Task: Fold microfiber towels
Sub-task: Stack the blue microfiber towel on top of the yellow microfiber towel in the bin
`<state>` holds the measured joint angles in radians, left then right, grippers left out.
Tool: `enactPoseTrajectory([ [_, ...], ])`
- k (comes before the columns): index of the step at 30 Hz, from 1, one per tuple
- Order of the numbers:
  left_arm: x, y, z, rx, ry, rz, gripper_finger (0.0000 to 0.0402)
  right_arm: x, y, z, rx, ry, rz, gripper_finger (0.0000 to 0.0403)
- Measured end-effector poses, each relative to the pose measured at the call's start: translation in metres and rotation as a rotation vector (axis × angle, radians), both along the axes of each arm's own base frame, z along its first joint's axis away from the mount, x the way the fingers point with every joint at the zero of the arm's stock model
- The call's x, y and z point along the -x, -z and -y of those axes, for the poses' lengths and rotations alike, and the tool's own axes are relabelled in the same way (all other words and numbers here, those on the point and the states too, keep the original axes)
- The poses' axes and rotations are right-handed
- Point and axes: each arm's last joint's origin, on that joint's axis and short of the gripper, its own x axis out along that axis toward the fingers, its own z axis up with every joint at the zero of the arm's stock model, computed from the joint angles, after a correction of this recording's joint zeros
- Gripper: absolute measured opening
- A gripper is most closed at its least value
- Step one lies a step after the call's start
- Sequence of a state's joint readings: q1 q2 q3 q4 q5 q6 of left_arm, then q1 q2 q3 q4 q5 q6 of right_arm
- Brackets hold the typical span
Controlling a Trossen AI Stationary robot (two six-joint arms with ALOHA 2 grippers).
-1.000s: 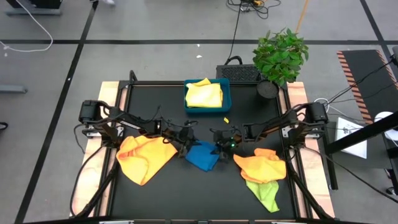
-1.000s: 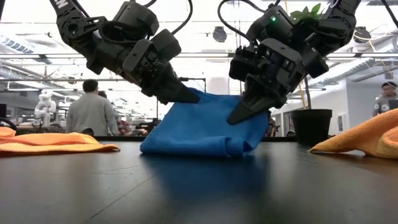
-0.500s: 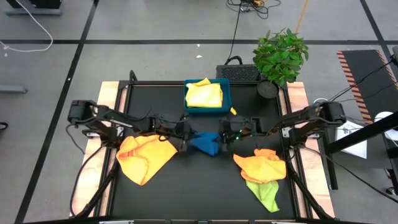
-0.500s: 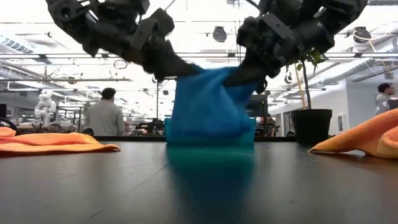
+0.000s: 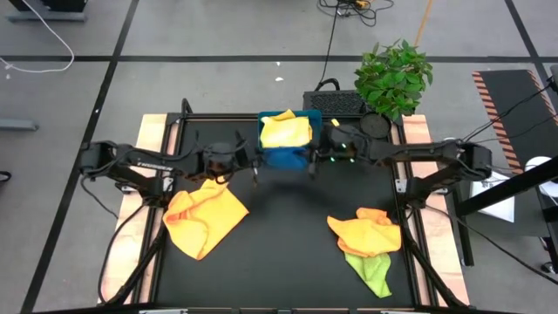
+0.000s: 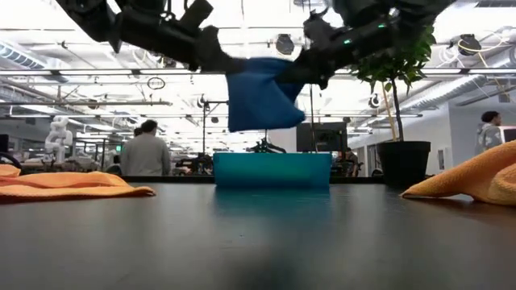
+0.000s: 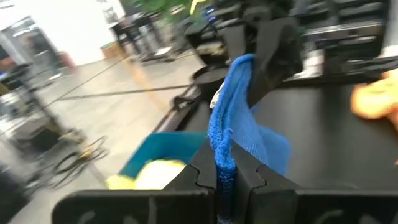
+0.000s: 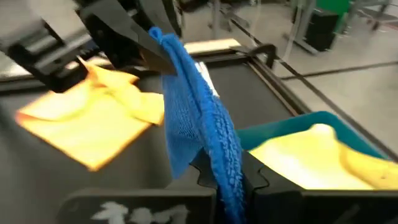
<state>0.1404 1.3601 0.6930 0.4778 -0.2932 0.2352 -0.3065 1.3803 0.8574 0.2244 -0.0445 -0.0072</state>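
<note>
Item: folded blue microfiber towel, soft cloth, hanging clear of the black table top, held by its top edge between both arms, just at the near rim of the tray.

Left gripper: fingers clamped together on one top corner of the blue towel. Right gripper: fingers likewise pinched shut on the opposite corner.

Step in hand, as judged: carrying the folded towel to the tray for stacking. To do well: keep both corners level and the cloth taut so the fold holds; centre over the tray before lowering; let the hanging edge land first, then lay flat on the stack; release both corners together, to avoid a lopsided drop over the rim.

Container: rigid blue rectangular tray, at the far middle of the table. Contents: pale yellow microfiber towel, lying on top and filling most of the tray; anything beneath it hidden.

Outside the tray, unfolded on the table: orange-yellow towel near the left side; second orange-yellow towel near the right, overlapping a lime green towel.
</note>
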Motion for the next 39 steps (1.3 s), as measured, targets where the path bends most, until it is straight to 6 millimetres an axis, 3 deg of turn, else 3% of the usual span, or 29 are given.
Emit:
enactPoseTrajectory([
  [7,0.009,0.001,-0.035,-0.025,-0.140,-0.020,0.0008,-0.024,-0.003,0.037,0.064,0.083,-0.103,0.0001],
  [17,0.007,0.023,-0.074,0.035,-0.158,-0.043,0.0008,-0.019,0.009,0.069,0.045,0.151,-0.134,0.0000],
  [27,-0.004,0.060,-0.091,0.064,-0.210,-0.074,0.0008,-0.025,0.051,0.090,0.003,0.182,-0.241,0.0001],
  [39,-0.002,0.058,-0.087,0.150,-0.154,-0.066,0.0015,-0.024,0.050,0.086,-0.108,0.113,-0.206,0.0003],
])
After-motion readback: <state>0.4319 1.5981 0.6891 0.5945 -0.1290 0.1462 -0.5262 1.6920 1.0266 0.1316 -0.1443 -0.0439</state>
